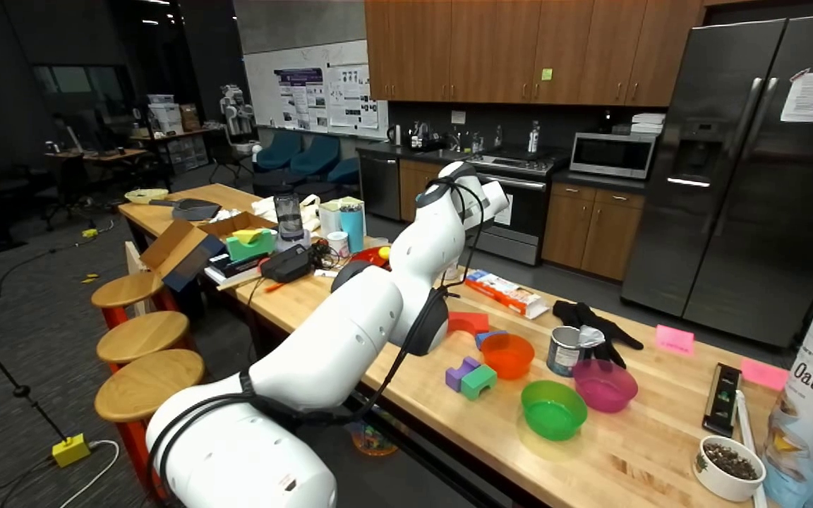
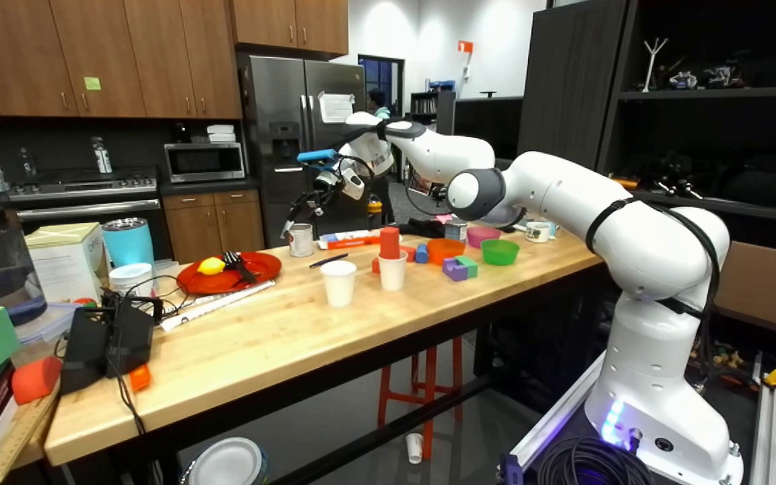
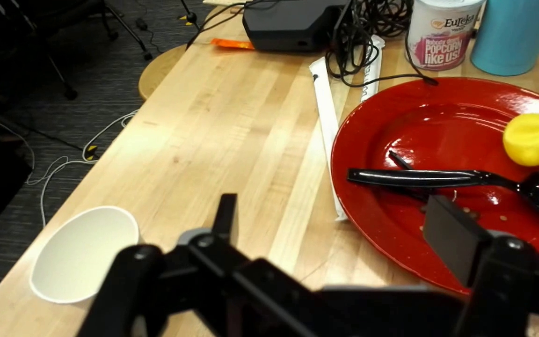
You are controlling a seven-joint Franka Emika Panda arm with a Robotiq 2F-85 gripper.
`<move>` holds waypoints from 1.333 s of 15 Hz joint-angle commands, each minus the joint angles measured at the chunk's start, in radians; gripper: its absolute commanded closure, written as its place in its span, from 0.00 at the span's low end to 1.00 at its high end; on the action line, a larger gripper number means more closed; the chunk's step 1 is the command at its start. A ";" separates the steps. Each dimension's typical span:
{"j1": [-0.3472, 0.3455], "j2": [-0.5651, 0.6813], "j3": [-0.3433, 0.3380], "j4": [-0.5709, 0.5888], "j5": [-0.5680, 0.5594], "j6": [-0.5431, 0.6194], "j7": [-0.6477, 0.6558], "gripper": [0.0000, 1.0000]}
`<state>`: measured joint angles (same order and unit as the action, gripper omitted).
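The gripper (image 3: 335,224) holds nothing; its fingers (image 3: 454,236) stand wide apart, one overlapping the red plate (image 3: 377,121) in the wrist view. A black utensil (image 3: 438,178) and a lemon (image 3: 531,139) lie on that plate. Nothing is lifted; in my judgement, any grasp remains to be made. A white cup (image 3: 84,252) stands near one edge of the wooden table (image 3: 232,131). Stools (image 1: 149,384) stand alongside; beyond are a microwave (image 1: 611,155), brown cabinets (image 1: 540,46) and a dark fridge (image 1: 724,176).
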<state>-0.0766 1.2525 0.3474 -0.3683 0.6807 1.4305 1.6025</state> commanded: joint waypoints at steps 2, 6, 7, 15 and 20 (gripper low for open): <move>0.000 0.000 0.000 0.001 0.000 0.000 0.001 0.00; 0.018 -0.046 -0.058 0.002 -0.032 0.172 0.182 0.00; 0.031 -0.060 -0.072 0.006 -0.043 0.209 0.214 0.00; 0.145 -0.172 -0.229 0.016 -0.214 0.285 0.571 0.00; 0.224 -0.218 -0.333 0.016 -0.346 0.193 0.792 0.00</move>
<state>0.1070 1.0711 0.0785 -0.3527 0.4007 1.6883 2.2697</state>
